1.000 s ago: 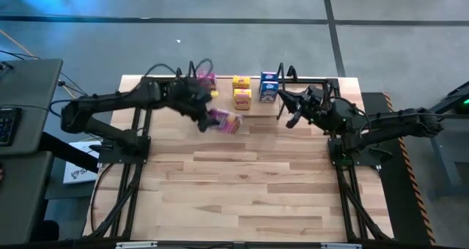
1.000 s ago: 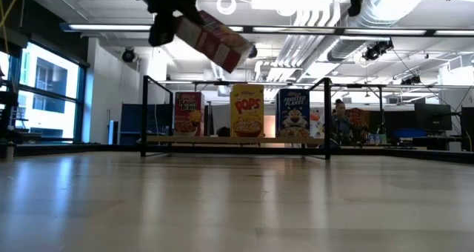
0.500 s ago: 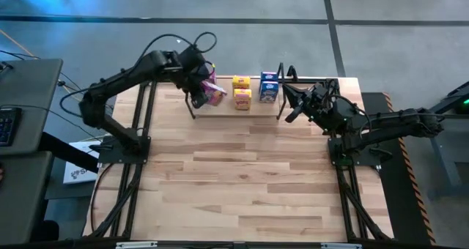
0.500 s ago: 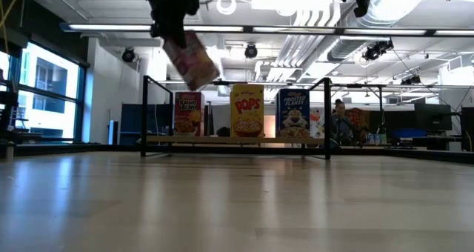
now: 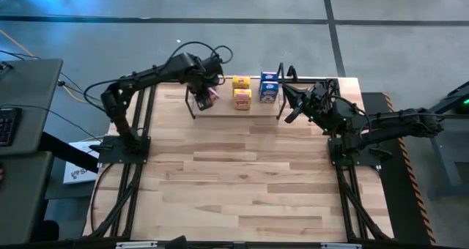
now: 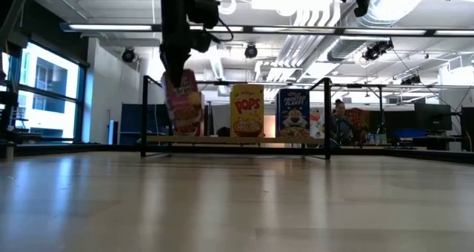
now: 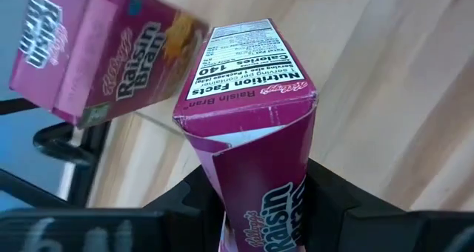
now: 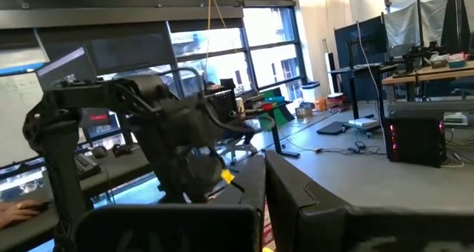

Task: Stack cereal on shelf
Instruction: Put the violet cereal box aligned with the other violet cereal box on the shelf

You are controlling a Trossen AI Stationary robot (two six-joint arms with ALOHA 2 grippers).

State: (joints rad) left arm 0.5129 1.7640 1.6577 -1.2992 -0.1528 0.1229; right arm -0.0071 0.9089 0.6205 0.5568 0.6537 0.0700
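Left claw [image 5: 207, 95]: upper centre-left of the high view, clamped on a pink Raisin Bran box [image 7: 255, 133], holding it above the shelf's left end.
Right claw [image 5: 291, 106]: upper right of centre, clenched, holding nothing, beside the shelf's right end.
Shelf [image 6: 237, 140]: far edge of the surface [image 5: 242, 183], carrying a second pink box [image 7: 96, 55], two yellow boxes [image 6: 247, 111] and two blue boxes [image 6: 293, 113].

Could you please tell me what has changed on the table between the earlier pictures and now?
The left claw, still shut on the pink cereal box, carried it from over the open table back to the shelf, turned it from tilted to nearly upright and lowered it in front of the pink box already there. The yellow boxes, blue boxes and the shut right claw beside the shelf's end stayed put.
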